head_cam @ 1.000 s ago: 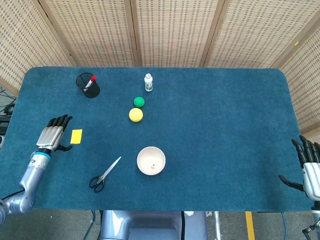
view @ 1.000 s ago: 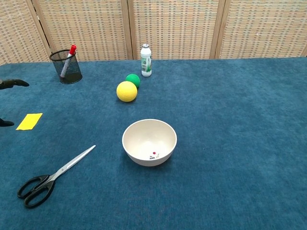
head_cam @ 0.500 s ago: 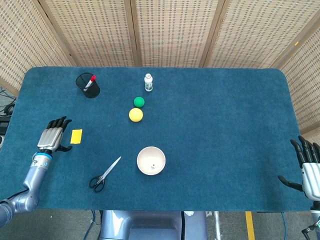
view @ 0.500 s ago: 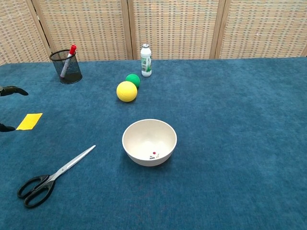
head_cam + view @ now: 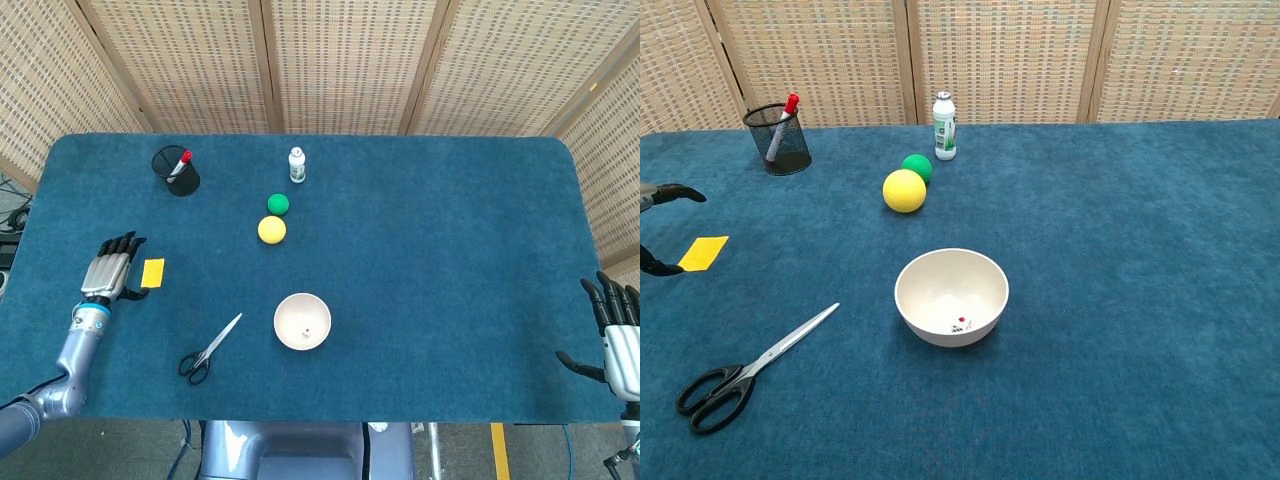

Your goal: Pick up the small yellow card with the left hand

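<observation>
Over the last second we are watching the left hand (image 5: 108, 270) creeping along the blue table (image 5: 440, 240) toward the small yellow card (image 5: 152, 272), its thumb now at the card's near corner where a gap showed before. From overhead, the hand is lying just left of the card with its fingers spread and extended, holding nothing, and we are unable to tell whether the thumb is actually touching the card. From the chest camera (image 5: 662, 230) we are seeing only two dark fingertips at the left edge, the rest cut off, with the card (image 5: 704, 253) lying flat between them.

Moving rightward, a mesh pen cup (image 5: 175, 170) is standing at the back, scissors (image 5: 208, 350) are lying near the front edge, and a green ball (image 5: 278, 204), a yellow ball (image 5: 271, 230) and a small bottle (image 5: 297, 165) are sitting near a white bowl (image 5: 302, 321).

At far right, the right hand (image 5: 620, 340) is held open above the table's corner, partly cropped by the frame.
</observation>
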Available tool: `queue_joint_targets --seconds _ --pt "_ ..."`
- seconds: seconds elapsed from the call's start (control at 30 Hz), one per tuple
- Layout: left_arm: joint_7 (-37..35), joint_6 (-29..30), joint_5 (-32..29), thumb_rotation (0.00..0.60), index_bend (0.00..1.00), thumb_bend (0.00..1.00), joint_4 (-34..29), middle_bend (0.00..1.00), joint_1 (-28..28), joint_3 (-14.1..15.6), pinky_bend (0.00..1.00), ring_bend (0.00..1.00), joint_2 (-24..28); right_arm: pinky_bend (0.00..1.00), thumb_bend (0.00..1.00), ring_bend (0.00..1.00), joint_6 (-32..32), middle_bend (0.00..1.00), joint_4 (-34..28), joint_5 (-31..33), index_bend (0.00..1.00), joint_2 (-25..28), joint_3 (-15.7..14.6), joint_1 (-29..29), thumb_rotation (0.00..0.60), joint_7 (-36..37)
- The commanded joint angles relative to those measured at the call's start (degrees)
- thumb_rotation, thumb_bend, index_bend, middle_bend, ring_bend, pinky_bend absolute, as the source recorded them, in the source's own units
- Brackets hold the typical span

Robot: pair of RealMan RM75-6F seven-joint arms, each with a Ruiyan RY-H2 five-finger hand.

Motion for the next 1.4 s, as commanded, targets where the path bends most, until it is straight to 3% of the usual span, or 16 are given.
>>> queue_joint_targets --seconds 0.03,0.6,0.9,1.2,1.4 --pt "0.5 -0.4 -0.5 0.600 0.10 0.25 0.9 0.00 -0.2 -0.1 0.00 0.00 -0.7 0.00 0.00 0.00 0.0 0.00 0.0 0.1 0.00 0.0 0.0 0.0 0.600 0.2" --pt "2.3 -2.8 -2.2 0.600 0.10 0.27 4.8 0.00 -1.8 -0.8 0.00 0.00 -3.3 0.00 0.00 0.00 -0.3 0.00 0.3 0.4 0.00 -0.1 0.0 0.1 0.600 0.3" --pt "5.0 -2.8 -2.8 0.600 0.11 0.29 7.9 0.00 -5.5 -3.2 0.00 0.00 -5.1 0.00 0.00 0.00 -0.5 0.00 0.4 0.8 0.00 -0.3 0.1 0.2 0.600 0.0" --pt "6.7 1.1 -3.8 0.600 0.11 0.29 -1.7 0.00 -4.7 -5.4 0.00 0.00 1.7 0.00 0.00 0.00 -0.9 0.00 0.6 0.9 0.00 -0.4 0.1 0.3 0.600 0.1" --pt "8.1 0.0 -4.3 0.600 0.13 0.29 -8.7 0.00 -3.3 -3.9 0.00 0.00 7.1 0.00 0.00 0.00 -0.5 0.00 0.3 0.7 0.00 -0.3 0.1 0.2 0.600 0.0"
